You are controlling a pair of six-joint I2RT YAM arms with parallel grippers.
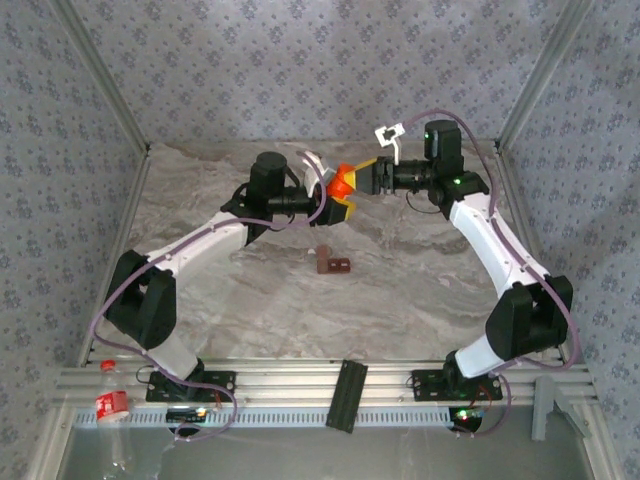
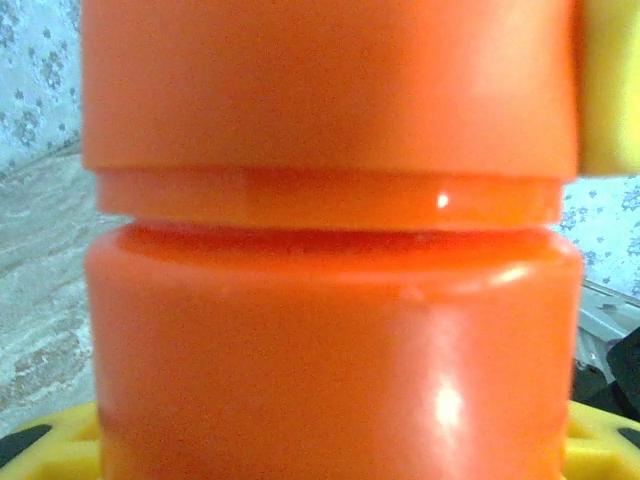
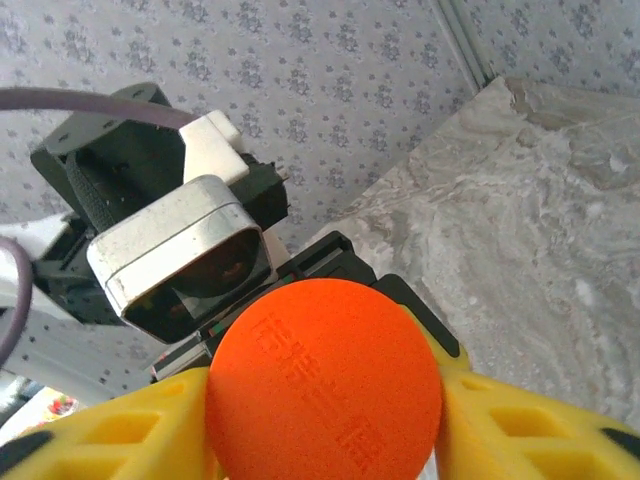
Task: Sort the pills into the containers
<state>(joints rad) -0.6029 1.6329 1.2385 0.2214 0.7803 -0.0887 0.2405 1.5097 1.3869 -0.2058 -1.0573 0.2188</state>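
Orange pill bottle (image 2: 330,340) sits closest to the left wrist lens, seen side-on with its cap end uppermost in that view.

**Left gripper** (image 1: 343,203): jaws clamped on the bottle body, a yellow finger at each side of its lower part. Bottle is held clear of the table (image 1: 420,280).

**Right gripper** (image 1: 363,172): jaws set around the orange cap (image 3: 325,385), one yellow finger against each flank. They appear to be pinching it, though how firmly cannot be judged. The cap's embossed top faces back along these jaws.

**Bottle axis:** runs from the left jaws toward the right jaws, cap end on the right arm's side. It lies crosswise to the left fingers and roughly in line with the right fingers.

**Cap seating:** a thin seam shows between cap and body. Judged still on.

**Pills:** none can be made out on the table, where they would be too small to tell. Judged to be inside the closed bottle.

**Containers** (image 1: 333,264): a dark reddish-brown strip on the table, below both sets of jaws and back toward the arm bases, well apart from the bottle. Its long axis lies across the line from the jaws to the bases. The left jaws are the nearer pair.

**Finding:** the coming move turns on the right jaws twisting about the bottle's axis while the left jaws brace it. After that, the open mouth must travel down and back to the strip.
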